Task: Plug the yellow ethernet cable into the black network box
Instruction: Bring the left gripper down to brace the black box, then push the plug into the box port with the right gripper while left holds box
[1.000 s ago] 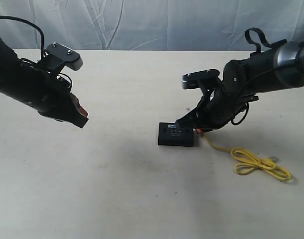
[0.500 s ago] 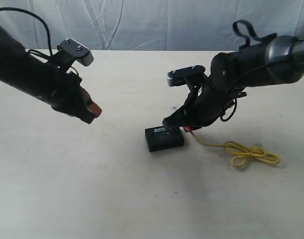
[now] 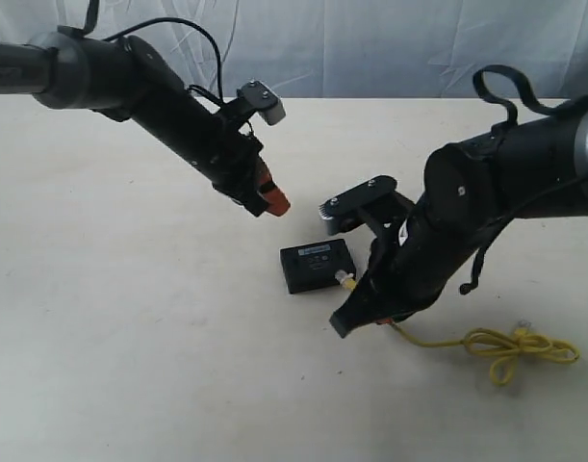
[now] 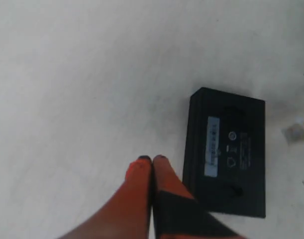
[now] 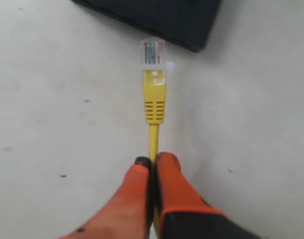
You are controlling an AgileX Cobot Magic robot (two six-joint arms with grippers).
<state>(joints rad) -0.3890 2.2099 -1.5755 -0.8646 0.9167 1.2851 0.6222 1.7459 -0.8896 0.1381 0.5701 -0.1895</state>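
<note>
One-handed, clamping the yellow ethernet cable (image 5: 154,102) in the right gripper (image 5: 152,160), plug (image 5: 152,52) just near-right of the black network box (image 3: 316,267); hovering the left gripper (image 4: 152,159) pinched empty; risking shoving the unbraced box.

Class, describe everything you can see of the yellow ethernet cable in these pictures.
The yellow ethernet cable is a thin, bright yellow cord with a ribbed yellow boot and a clear plastic plug showing coloured wires. The right gripper pinches the cord just behind the boot, plug aimed at the black network box, tip at its edge, not visibly inserted. The rest trails over the table into loose loops.
</note>
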